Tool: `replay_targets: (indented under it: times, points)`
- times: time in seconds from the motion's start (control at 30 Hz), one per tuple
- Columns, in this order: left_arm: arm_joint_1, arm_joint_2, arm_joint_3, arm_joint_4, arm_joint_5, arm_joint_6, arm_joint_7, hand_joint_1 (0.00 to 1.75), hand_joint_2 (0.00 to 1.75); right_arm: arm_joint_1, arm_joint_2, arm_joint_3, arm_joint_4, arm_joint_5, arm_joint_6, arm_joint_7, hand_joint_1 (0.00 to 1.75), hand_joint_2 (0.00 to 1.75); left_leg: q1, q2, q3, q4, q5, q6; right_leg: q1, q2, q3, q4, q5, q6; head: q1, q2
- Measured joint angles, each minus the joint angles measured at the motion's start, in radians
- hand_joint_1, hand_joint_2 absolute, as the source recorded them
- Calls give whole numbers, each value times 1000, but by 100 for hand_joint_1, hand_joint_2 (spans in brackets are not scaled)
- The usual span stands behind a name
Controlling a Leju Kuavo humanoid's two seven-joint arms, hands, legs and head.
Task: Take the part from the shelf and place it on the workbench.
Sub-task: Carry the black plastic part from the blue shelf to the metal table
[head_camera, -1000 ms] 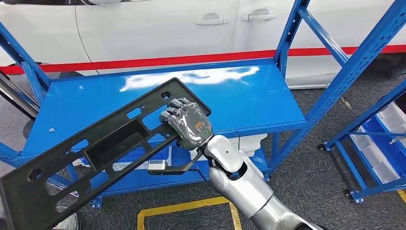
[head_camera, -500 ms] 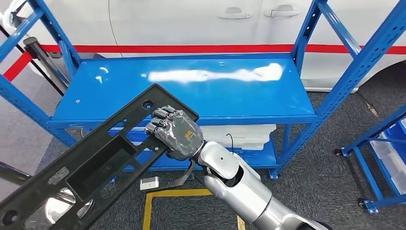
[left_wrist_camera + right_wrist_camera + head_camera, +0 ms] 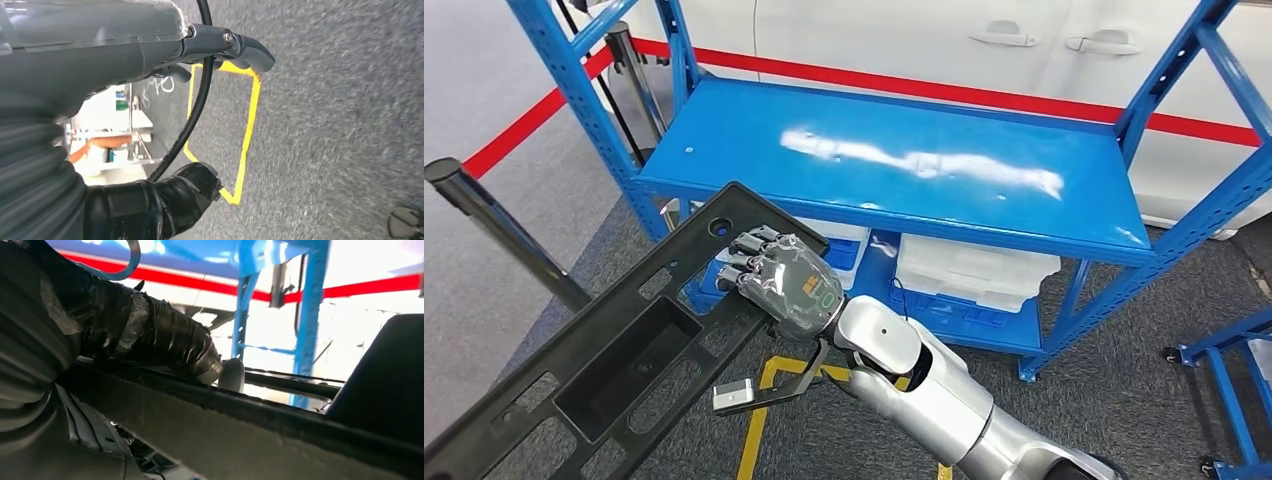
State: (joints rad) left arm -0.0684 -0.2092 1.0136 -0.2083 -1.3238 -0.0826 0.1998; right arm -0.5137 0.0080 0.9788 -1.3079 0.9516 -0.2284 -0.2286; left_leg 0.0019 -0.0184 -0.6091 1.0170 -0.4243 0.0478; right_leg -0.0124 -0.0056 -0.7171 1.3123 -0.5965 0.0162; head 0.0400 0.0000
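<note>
Below the blue shelf (image 3: 904, 160), the right hand (image 3: 782, 280) has its fingers (image 3: 749, 262) closed around the long black part (image 3: 604, 350), held over the floor. Whether the left hand (image 3: 100, 40) is open, I cannot tell.

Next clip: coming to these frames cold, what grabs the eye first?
The long black part, slanting across the lower left of the head view, gripped near its upper end by the right hand. Behind it stands the blue shelf, its top level bare and glossy, with white bins on the level below. On the dark floor, yellow tape runs under the left hand.
</note>
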Motion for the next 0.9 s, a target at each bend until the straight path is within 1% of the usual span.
replay_targets:
  times: [0.03,0.07,0.1,0.13,0.17,0.2,0.23,0.27,0.3,0.33,0.37,0.4,0.43,0.47,0.5,0.53,0.57,0.6,0.63,0.67,0.7,0.73,0.77,0.8,0.83,0.87,0.9]
  points:
    - [0,0,0,0,0,0,0,0,175,-1,-2,0,0,-2,2,3,175,175,-4,-14,-17,2,12,1,5,3,19,0,15,-8,0,0]
    - [1,0,0,0,0,0,0,0,175,-2,-2,0,0,-3,4,5,175,175,-9,-28,-32,3,23,1,11,10,56,-36,41,-19,0,0]
    - [0,-2,0,0,0,-1,0,0,175,-4,-3,1,0,-4,5,7,175,175,-11,-41,-44,5,35,1,19,30,106,-100,62,-37,0,0]
    - [-1,-5,0,0,0,-1,0,0,175,-8,-3,1,0,-4,5,7,175,175,-13,-54,-55,5,46,0,24,53,158,-176,69,-53,0,0]
    - [-3,-7,1,0,-1,-1,0,0,175,-11,-4,1,-1,-4,6,7,175,175,-13,-66,-61,3,57,-2,28,72,197,-236,70,-62,-1,0]
    - [-4,-9,1,1,-1,-1,1,0,175,-15,-4,1,-2,-5,6,8,175,175,-10,-76,-65,0,68,-6,32,86,220,-277,67,-68,0,0]
    - [-4,-8,1,1,-1,-1,1,0,175,-18,-5,2,-2,-6,6,8,175,175,-8,-88,-68,-5,80,-11,34,82,228,-295,67,-68,0,0]
    - [-2,-8,1,1,-2,-1,2,0,175,-20,-6,2,-3,-6,6,9,175,175,-7,-101,-69,-13,92,-18,33,72,225,-302,79,-67,1,0]
    - [0,-7,1,1,-3,-2,2,0,175,-23,-6,2,-3,-6,6,9,175,175,-9,-99,-73,-14,94,-22,30,58,224,-314,92,-67,1,0]
    - [0,-7,1,1,-4,-2,2,0,175,-26,-6,2,-3,-6,6,10,175,175,-10,-83,-82,-4,78,-26,26,43,221,-325,106,-68,1,0]
    - [1,-6,1,1,-6,-2,3,0,175,-28,-6,2,-3,-7,6,11,175,175,-11,-59,-95,25,43,-31,19,28,214,-335,121,-68,1,0]
    - [0,-6,1,1,-7,-2,3,0,175,-29,-7,3,-3,-7,6,14,175,175,-7,-28,-111,75,-8,-36,16,13,205,-338,133,-66,0,0]
    - [-1,-6,1,1,-8,-2,3,0,175,-29,-9,3,-3,-8,6,18,175,175,0,-7,-129,139,-57,-44,13,-1,192,-338,143,-66,0,0]
    - [-1,-6,1,1,-9,-2,3,0,175,-28,-10,3,-2,-8,6,22,175,175,10,4,-144,204,-88,-55,10,-17,178,-336,151,-61,0,0]
    - [-2,-5,1,1,-11,-2,3,0,175,-28,-12,3,-2,-8,6,26,175,175,20,10,-148,253,-93,-67,6,-35,163,-331,158,-55,0,0]
    - [-3,-5,1,1,-13,-2,3,0,175,-27,-14,3,-2,-8,6,28,175,175,30,14,-138,274,-77,-79,1,-53,147,-323,165,-48,0,0]
    - [-3,-5,1,1,-14,-2,3,0,175,-28,-16,3,-1,-8,6,28,175,175,40,21,-111,260,-50,-92,-5,-69,131,-314,170,-41,0,0]
    - [-4,-4,1,1,-15,-2,3,0,175,-28,-16,3,-2,-8,6,28,175,175,50,35,-66,214,-27,-104,-10,-84,116,-301,173,-33,0,0]
    - [-6,-7,1,1,-16,-2,3,0,175,-29,-17,3,-2,-8,6,28,175,175,53,61,-14,151,-28,-118,-12,-95,102,-287,174,-24,-1,0]
    - [-8,-7,1,1,-16,-2,3,0,175,-31,-17,3,-3,-8,6,28,175,175,53,81,25,97,-39,-120,-12,-106,91,-274,174,-15,1,0]
    - [-10,-8,1,1,-16,-2,3,0,175,-32,-18,3,-4,-8,6,28,175,175,51,96,48,58,-56,-116,-9,-117,84,-263,176,-6,3,0]
    - [-10,-8,1,1,-17,-2,2,0,175,-33,-19,3,-5,-8,6,28,175,175,46,99,52,42,-69,-105,-7,-128,80,-259,180,2,6,0]
    - [-9,-6,0,1,-17,-2,2,0,175,-33,-19,3,-5,-8,6,28,175,175,44,88,41,43,-66,-85,-9,-139,79,-258,186,10,9,0]
    - [-8,-6,0,1,-17,-2,2,0,175,-32,-20,3,-5,-8,6,28,175,175,42,78,32,42,-59,-70,-13,-140,77,-257,186,17,10,0]
    - [-7,-6,0,1,-17,-2,2,0,175,-31,-21,3,-5,-8,6,28,175,175,39,68,21,42,-49,-56,-18,-123,72,-248,171,24,10,0]
    - [-7,-6,0,1,-17,-2,3,0,175,-30,-22,3,-5,-8,6,28,175,175,36,59,9,41,-38,-44,-21,-95,64,-224,137,26,10,0]
    - [-7,-5,0,1,-18,-3,4,0,175,-30,-24,3,-5,-8,6,29,175,175,31,50,-6,39,-25,-34,-21,-58,51,-180,84,24,10,0]
